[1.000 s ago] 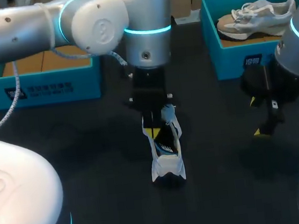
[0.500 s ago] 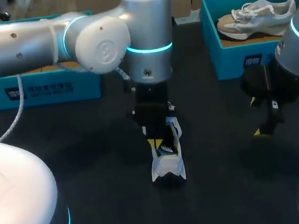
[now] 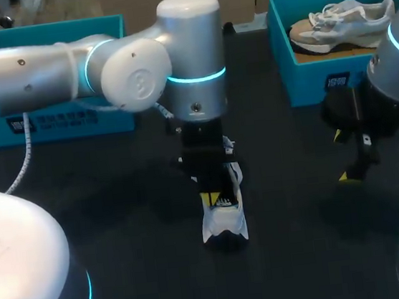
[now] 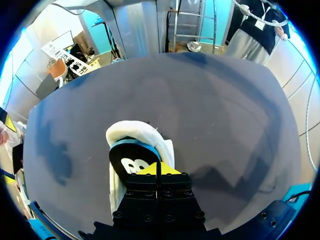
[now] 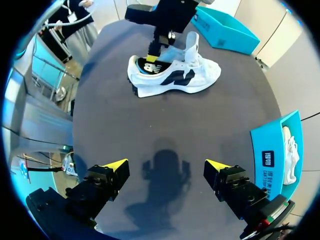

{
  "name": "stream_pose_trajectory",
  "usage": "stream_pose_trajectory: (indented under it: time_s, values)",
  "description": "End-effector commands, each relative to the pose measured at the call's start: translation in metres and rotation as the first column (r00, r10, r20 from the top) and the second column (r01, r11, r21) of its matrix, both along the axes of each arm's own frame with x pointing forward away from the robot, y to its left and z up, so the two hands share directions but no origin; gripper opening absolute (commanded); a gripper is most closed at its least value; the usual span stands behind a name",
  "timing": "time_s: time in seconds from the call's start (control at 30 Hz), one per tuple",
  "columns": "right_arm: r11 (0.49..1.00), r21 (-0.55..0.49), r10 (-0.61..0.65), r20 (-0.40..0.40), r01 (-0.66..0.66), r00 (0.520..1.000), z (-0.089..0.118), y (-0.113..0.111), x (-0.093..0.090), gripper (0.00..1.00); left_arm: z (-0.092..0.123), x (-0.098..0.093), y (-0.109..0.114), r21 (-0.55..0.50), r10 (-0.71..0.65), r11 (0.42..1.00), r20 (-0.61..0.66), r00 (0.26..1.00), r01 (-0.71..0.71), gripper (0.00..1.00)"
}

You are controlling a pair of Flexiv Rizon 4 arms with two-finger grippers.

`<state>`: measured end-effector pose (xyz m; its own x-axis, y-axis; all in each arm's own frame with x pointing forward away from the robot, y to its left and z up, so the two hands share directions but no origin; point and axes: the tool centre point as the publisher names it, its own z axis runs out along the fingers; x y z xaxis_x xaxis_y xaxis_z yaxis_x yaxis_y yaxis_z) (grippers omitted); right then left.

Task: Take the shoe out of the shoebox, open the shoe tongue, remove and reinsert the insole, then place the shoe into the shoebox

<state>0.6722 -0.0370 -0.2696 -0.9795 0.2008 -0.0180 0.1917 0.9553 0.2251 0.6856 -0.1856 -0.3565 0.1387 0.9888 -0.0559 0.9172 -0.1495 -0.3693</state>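
A white shoe with dark side marks stands on the dark table near its middle, heel toward the front; it also shows as the shoe in the right wrist view. My left gripper points down into its opening, fingers shut together. In the left wrist view the left gripper rests its tips on the black insole inside the shoe; I see nothing pinched between them. My right gripper hangs open over bare table at the right, seen as the right gripper, nothing between its fingers.
A blue shoebox at the back right holds a second pale shoe. Another blue box stands at the back left, partly behind my left arm. The right gripper's shadow lies on bare table.
My left arm has moved lower, its shut gripper going deeper into the shoe's opening. The right arm has not moved.
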Motion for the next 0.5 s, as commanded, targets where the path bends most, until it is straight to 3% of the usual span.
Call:
stream_pose_trajectory:
  time_s: [0.03,0.2,0.5]
  values:
    - [1.000,-0.001,0.000,0.002,0.000,1.000,0.000,0.000,-0.001,1.00,0.013,0.001,-0.003,-0.015,0.000,1.000,0.002,1.000,0.000,0.00]
    - [1.000,-0.001,0.000,0.002,0.000,1.000,0.000,0.000,-0.001,1.00,0.025,-0.007,-0.006,-0.042,-0.005,0.999,-0.015,1.000,0.005,0.00]
    - [1.000,-0.001,0.000,0.002,0.000,1.000,0.000,0.000,-0.001,1.00,0.004,-0.026,-0.011,-0.035,-0.034,0.999,-0.032,0.999,0.033,0.00]
